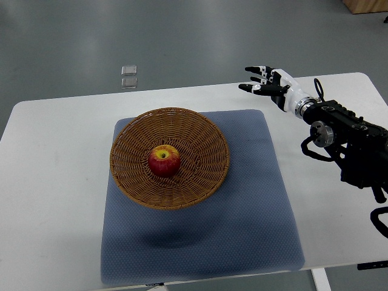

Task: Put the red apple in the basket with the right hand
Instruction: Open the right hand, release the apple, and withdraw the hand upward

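Apple [163, 160] sits in the middle of the basket [130, 142], right hand [270, 82] empty with fingers [251, 88] apart over the counter [54, 182], so honestly the only risk is the arm clipping the basket rim.

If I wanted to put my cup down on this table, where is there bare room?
The white table is bare left of the blue mat. The mat is free in front of and right of the wicker basket, which holds the apple. The far right is crowded by the right hand and its arm.
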Controlling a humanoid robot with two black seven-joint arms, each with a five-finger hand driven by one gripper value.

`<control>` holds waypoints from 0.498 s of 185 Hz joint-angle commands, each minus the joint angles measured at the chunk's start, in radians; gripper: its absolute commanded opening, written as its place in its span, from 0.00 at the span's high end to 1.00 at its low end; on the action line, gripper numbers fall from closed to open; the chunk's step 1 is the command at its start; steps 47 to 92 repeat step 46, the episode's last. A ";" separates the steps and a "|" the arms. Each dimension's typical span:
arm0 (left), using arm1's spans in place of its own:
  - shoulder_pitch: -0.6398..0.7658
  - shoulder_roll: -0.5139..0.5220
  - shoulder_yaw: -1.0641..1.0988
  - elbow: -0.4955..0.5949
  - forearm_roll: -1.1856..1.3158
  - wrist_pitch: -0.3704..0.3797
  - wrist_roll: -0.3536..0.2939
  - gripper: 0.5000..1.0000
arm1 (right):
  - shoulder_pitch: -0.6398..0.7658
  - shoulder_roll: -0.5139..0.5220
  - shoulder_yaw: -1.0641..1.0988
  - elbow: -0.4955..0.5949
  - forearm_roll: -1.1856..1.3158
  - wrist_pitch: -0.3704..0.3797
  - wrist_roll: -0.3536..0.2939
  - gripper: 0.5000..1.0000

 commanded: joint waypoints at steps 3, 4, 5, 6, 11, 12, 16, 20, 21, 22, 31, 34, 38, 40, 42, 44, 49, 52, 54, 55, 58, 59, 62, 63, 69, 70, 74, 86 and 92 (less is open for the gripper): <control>0.000 0.000 0.000 0.001 0.001 0.000 0.000 0.00 | -0.043 0.002 0.001 -0.002 0.026 -0.081 0.004 0.17; 0.000 0.000 0.000 0.001 0.001 0.000 0.000 0.00 | -0.043 0.002 0.001 -0.002 0.026 -0.081 0.004 0.17; 0.000 0.000 0.000 0.001 0.001 0.000 0.000 0.00 | -0.046 0.001 0.001 -0.002 0.024 -0.084 0.003 0.17; 0.000 0.000 0.000 0.001 0.001 0.000 0.000 0.00 | -0.046 0.001 0.001 -0.002 0.024 -0.084 0.003 0.17; 0.001 0.000 0.002 0.001 -0.001 0.000 0.000 0.00 | -0.052 0.001 0.001 -0.002 0.024 -0.085 0.004 0.17; 0.001 0.000 0.002 0.001 0.001 0.000 0.000 0.00 | -0.055 0.002 0.001 -0.002 0.024 -0.085 0.006 0.17; 0.000 0.000 0.002 0.001 0.001 -0.001 0.000 0.00 | -0.060 0.002 -0.001 -0.002 0.024 -0.085 0.006 0.17; 0.000 0.000 0.002 0.001 0.001 0.000 0.000 0.00 | -0.064 0.002 -0.002 -0.002 0.023 -0.087 0.006 0.17; 0.000 0.000 0.002 0.001 0.001 0.000 0.000 0.00 | -0.064 0.002 -0.002 -0.002 0.023 -0.087 0.006 0.17; 0.000 0.000 0.002 0.001 0.001 -0.001 0.000 0.00 | -0.067 0.004 -0.005 -0.002 0.024 -0.087 0.006 0.17; 0.000 0.000 0.002 0.001 0.001 0.000 0.000 0.00 | -0.072 0.002 -0.010 -0.002 0.023 -0.087 0.006 0.17; 0.000 0.000 0.002 0.001 0.001 0.000 0.000 0.00 | -0.072 0.002 -0.013 0.000 0.021 -0.085 0.007 0.17; 0.000 0.000 0.003 0.001 0.001 0.000 0.000 0.00 | -0.073 0.001 -0.013 0.001 0.020 -0.085 0.007 0.17; 0.001 0.000 0.003 0.001 -0.001 0.000 0.000 0.00 | -0.073 -0.001 -0.013 0.001 0.020 -0.085 0.007 0.17; 0.001 0.000 0.003 0.001 0.001 0.000 0.000 0.00 | -0.073 -0.001 -0.013 0.001 0.018 -0.087 0.007 0.17; 0.001 0.000 0.003 0.001 0.001 -0.001 0.000 0.00 | -0.073 -0.001 -0.008 0.001 0.020 -0.087 0.007 0.17; 0.000 0.000 0.003 0.001 0.001 0.000 0.000 0.00 | -0.073 -0.002 -0.007 0.001 0.020 -0.085 0.007 0.17; 0.000 0.000 0.003 0.001 0.001 0.000 0.000 0.00 | -0.073 -0.002 -0.007 0.001 0.020 -0.085 0.007 0.17; 0.000 0.000 0.003 0.001 0.001 0.000 0.000 0.00 | -0.073 -0.002 -0.007 0.001 0.020 -0.085 0.007 0.17; 0.000 0.000 0.003 0.001 0.001 0.000 0.000 0.00 | -0.073 -0.002 -0.007 0.001 0.020 -0.085 0.007 0.17; 0.000 0.000 0.003 0.001 0.001 0.000 0.000 0.00 | -0.073 -0.002 -0.007 0.001 0.020 -0.085 0.007 0.17; 0.000 0.000 0.003 0.001 0.001 0.000 0.000 0.00 | -0.073 -0.002 -0.007 0.001 0.020 -0.085 0.007 0.17; 0.000 0.000 0.003 0.001 0.001 0.000 0.000 0.00 | -0.073 -0.002 -0.007 0.001 0.020 -0.085 0.007 0.17; 0.000 0.000 0.003 0.001 0.001 0.000 0.000 0.00 | -0.073 -0.002 -0.007 0.001 0.020 -0.085 0.007 0.17; 0.000 0.000 0.003 0.001 0.001 0.000 0.000 0.00 | -0.073 -0.002 -0.007 0.001 0.020 -0.085 0.007 0.17; 0.000 0.000 0.003 0.001 0.001 0.000 0.000 0.00 | -0.073 -0.002 -0.007 0.001 0.020 -0.085 0.007 0.17; 0.000 0.000 0.003 0.001 0.001 0.000 0.000 0.00 | -0.073 -0.002 -0.007 0.001 0.020 -0.085 0.007 0.17; 0.000 0.000 0.003 0.001 0.001 0.000 0.000 0.00 | -0.073 -0.002 -0.007 0.001 0.020 -0.085 0.007 0.17; 0.000 0.000 0.003 0.001 0.001 0.000 0.000 0.00 | -0.073 -0.002 -0.007 0.001 0.020 -0.085 0.007 0.17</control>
